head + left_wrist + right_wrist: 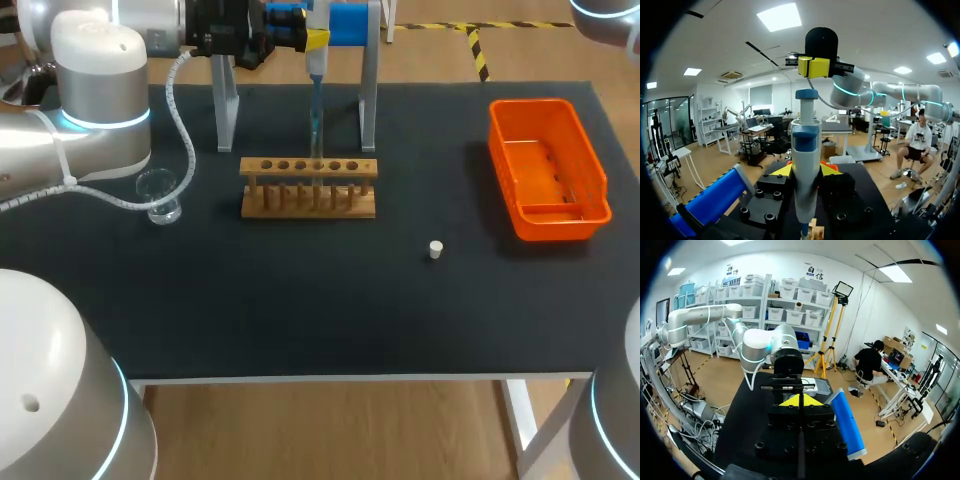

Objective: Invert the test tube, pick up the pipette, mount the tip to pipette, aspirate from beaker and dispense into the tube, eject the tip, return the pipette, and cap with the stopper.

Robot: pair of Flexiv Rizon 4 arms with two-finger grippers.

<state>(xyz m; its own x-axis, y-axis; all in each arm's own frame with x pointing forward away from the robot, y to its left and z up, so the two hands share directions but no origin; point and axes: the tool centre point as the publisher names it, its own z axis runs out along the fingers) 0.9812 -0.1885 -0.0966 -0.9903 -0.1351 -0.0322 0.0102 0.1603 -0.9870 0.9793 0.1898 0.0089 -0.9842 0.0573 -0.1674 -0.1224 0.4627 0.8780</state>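
Observation:
My left gripper is shut on the blue and white pipette, held upright at the table's back. The pipette's bluish tip points down into a middle hole of the wooden tube rack; whether a tube stands there I cannot tell. In the left wrist view my right gripper hangs shut just above the pipette's plunger. Its yellow tips are pressed together in its own view. The glass beaker stands left of the rack. The white stopper lies to the rack's front right.
An orange bin sits at the table's right side. The pipette stand, with a blue holder on top, straddles the area behind the rack.

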